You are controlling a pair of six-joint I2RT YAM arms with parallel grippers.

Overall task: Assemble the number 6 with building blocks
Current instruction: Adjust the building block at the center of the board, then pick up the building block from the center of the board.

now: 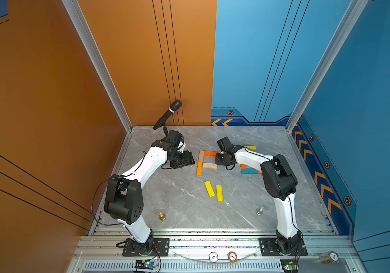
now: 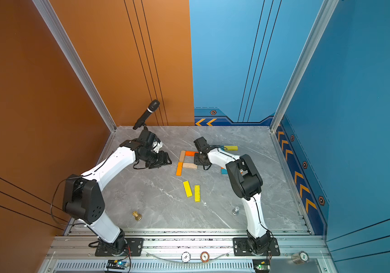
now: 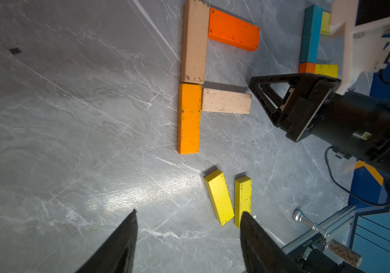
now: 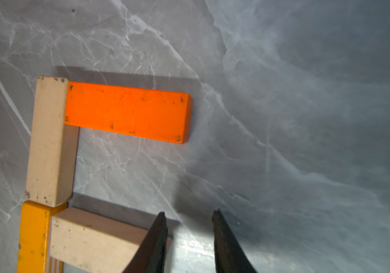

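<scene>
Top views, both: grey marble tabletop (image 1: pixel 180 208). Nearest the arm bases, a gold chess piece (image 1: pixel 161 215) stands on the robot's left and a silver chess piece (image 1: pixel 260 210) on its right, well apart.

Next out, mid-tabletop: 2 loose blocks lie flat, side by side. These are the tilted yellow block (image 1: pixel 209 188) and the straight yellow block (image 1: pixel 219 193). Their near ends come close; contact there cannot be told.

Beyond them is the partial figure, 4 blocks flat on the tabletop.
- The amber block (image 1: pixel 199 168) and the pale side block (image 1: pixel 201 156) touch end to end, in 1 line running away from the bases.
- The pale crossbar block (image 1: pixel 210 165) butts against the right side of the amber block at its far end and points right.
- The red-orange block (image 1: pixel 210 153) butts against the far end of the pale side block and also points right. Bare tabletop shows between the 2 arms.

Left end effector (image 3: pixel 188 219): fingers spread wide, nothing between them. It hovers to the left of the figure.

Right end effector (image 4: pixel 189 212): fingers parted by a narrow gap, bare tabletop in the gap, gripping nothing. The tips sit at the free end of the pale crossbar block. Whether a finger touches it cannot be told.

Right of the figure, partly hidden by the right arm: a blue block (image 1: pixel 248 171) with an orange block end (image 1: pixel 243 166) against it. Farther back lies the far yellow block (image 1: pixel 252 148), also partly hidden by the arm.

Farthest, back-left corner: a black microphone (image 1: pixel 167 114).
</scene>
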